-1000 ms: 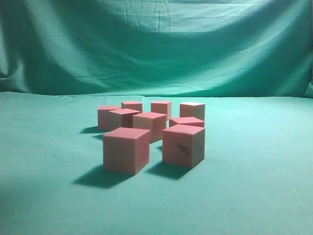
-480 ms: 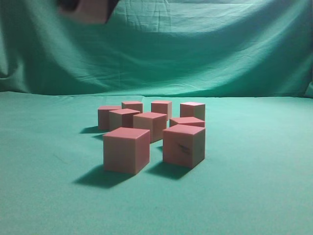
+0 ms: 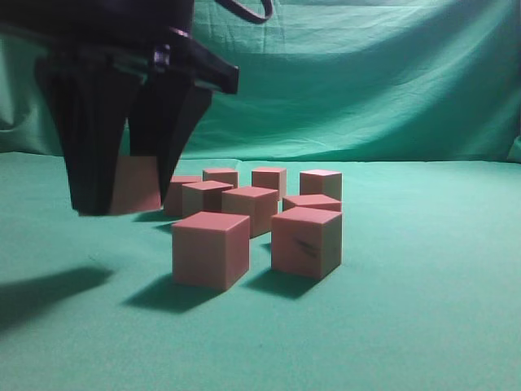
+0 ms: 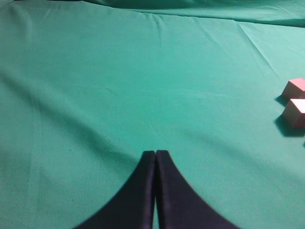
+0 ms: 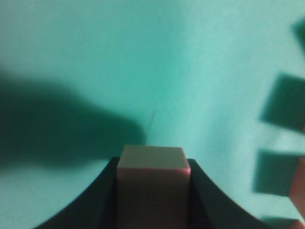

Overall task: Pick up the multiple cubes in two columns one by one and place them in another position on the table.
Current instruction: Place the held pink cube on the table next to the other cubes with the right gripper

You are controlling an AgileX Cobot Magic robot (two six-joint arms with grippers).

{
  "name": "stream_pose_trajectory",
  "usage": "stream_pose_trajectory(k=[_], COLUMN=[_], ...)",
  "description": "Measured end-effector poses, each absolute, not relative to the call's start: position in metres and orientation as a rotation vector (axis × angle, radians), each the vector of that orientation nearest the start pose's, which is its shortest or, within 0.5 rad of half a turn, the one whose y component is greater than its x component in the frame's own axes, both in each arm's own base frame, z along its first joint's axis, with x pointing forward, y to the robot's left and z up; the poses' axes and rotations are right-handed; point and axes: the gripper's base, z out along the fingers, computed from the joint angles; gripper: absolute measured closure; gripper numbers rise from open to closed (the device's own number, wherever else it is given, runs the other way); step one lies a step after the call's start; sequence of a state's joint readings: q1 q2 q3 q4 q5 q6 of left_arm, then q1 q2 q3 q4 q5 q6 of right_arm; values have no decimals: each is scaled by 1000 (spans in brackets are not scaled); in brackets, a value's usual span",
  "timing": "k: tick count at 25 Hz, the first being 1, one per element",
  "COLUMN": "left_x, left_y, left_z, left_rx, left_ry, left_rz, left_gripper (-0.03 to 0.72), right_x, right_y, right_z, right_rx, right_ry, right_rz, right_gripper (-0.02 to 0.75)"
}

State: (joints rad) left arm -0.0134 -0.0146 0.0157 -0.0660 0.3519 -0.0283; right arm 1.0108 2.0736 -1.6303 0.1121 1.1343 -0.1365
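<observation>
One cube [image 5: 151, 188] sits squarely upright, clamped between the right gripper's [image 3: 122, 183] dark fingers at left of frame, above the table [image 3: 423, 326]. Nine cubes [image 3: 252, 216] stand at centre in a loose cluster. The left gripper [image 4: 155, 160] is pressed closed, empty.

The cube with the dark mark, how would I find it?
Look at the bunch of cubes on the green table. The scuffed cube is the front right one, nearest the camera. Only it has a dark smudge on its side.
</observation>
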Motion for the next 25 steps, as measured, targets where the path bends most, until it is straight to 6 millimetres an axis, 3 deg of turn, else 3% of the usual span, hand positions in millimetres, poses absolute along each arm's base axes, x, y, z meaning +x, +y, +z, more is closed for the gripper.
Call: stream_pose_trajectory(k=[19, 25], left_x=[53, 53], left_y=[-3, -3], left_z=[177, 177], left_rx=[-55, -55], left_ry=[1836, 1836], left_rz=[-94, -94], left_gripper=[688, 688], right_x=[222, 219], right_y=[368, 368], right_z=[168, 169], right_rx=[-1565, -1567], right_ry=[2676, 2701], right_rz=[179, 192], right_gripper=[464, 182])
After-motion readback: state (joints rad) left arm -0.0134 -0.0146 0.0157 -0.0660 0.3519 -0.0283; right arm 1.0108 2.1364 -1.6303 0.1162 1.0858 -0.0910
